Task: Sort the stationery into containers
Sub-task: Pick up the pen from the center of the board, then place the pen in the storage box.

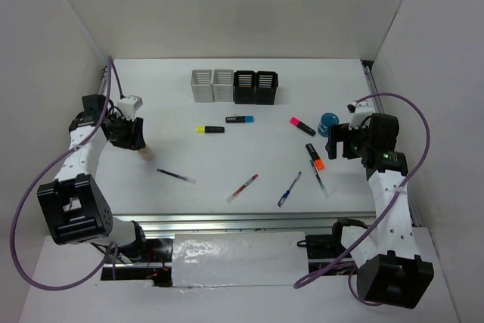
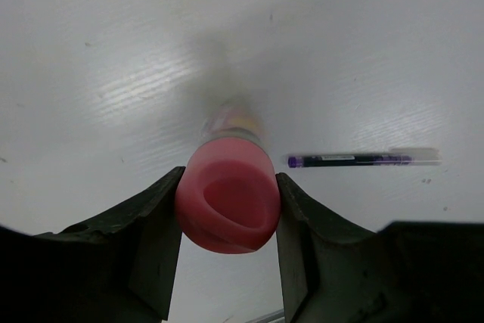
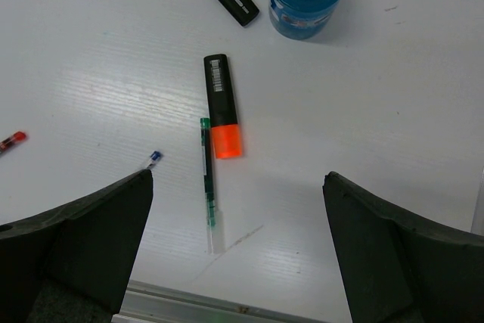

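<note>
Pink cylinder (image 2: pixel 228 202) sits at the table's 9 o'clock side, its cap pinched between the fingers of my left gripper (image 2: pixel 229 181). The cap is round and smooth, so I should squeeze it centred, lift straight up, then carry it toward 2 o'clock to the containers (image 1: pixel 234 86). My right gripper (image 3: pixel 238 178) hangs spread wide above the highlighter (image 3: pixel 222 104).
</note>
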`<state>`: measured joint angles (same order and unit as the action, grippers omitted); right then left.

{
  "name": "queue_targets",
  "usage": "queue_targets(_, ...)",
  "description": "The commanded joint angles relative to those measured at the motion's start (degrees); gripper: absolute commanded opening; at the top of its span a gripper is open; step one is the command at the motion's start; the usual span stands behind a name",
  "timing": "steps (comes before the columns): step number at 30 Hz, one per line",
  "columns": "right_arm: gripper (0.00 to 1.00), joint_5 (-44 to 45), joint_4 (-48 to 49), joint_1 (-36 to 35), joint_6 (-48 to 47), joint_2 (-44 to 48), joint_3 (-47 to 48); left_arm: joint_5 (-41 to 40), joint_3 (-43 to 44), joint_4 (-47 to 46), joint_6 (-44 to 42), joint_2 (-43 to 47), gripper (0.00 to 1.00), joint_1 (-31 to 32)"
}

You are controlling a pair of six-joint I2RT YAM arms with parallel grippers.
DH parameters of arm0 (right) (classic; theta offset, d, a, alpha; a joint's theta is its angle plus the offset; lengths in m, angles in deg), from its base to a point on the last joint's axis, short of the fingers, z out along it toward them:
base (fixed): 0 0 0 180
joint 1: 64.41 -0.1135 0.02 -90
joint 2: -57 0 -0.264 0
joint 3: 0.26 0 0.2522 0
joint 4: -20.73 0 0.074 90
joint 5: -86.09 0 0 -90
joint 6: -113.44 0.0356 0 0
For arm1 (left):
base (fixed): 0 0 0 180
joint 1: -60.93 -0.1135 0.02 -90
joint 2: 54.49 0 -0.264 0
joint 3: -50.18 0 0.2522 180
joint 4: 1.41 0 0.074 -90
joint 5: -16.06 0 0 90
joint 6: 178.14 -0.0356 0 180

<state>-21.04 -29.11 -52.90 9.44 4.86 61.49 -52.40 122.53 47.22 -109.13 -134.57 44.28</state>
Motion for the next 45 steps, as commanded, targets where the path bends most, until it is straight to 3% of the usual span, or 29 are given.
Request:
queue_targets(1, 1.00, 0.6, -0.7, 0.3, -0.1, 1.3, 1.7, 5.2, 10.5, 1.6, 0.0, -0.7, 0.08, 1.4)
queue_targets(3, 1.00, 0.6, 0.3, 0.2, 0.0, 1.2, 1.2, 5.0, 16.0, 3.3, 1.0, -3.4, 0.07, 4.2)
queue_targets(8, 1.00, -0.4, 2.1, 0.0, 0.9, -1.9, 1.6, 4.7, 43.8, 10.7, 6.1, -16.0, 0.05, 13.4)
queue_targets(12, 1.00, -1.4, 4.2, 0.2, -0.3, -3.0, 1.5, 2.0, 57.1, 7.7, 12.5, -23.9, 0.05, 20.8)
queue_targets(18, 0.99, -1.3, 5.9, 0.2, -0.1, -5.0, 2.3, -0.4, 55.6, -10.9, 16.8, -26.5, 0.05, 29.7)
queue_targets(24, 0.99, -0.8, 7.0, 0.3, 0.4, -7.3, 2.4, -6.9, 57.9, -21.8, 17.9, -31.6, 0.05, 36.2)
queue_targets(35, 0.99, 0.6, 8.6, 0.2, -0.2, -8.9, 2.1, -14.5, 67.2, -23.0, 15.9, -42.8, 0.08, 41.0)
queue_targets(45, 0.99, 1.1, 8.7, 0.3, -1.0, -9.1, 1.8, -17.0, 68.5, -22.5, 14.0, -47.2, 0.11, 42.0)
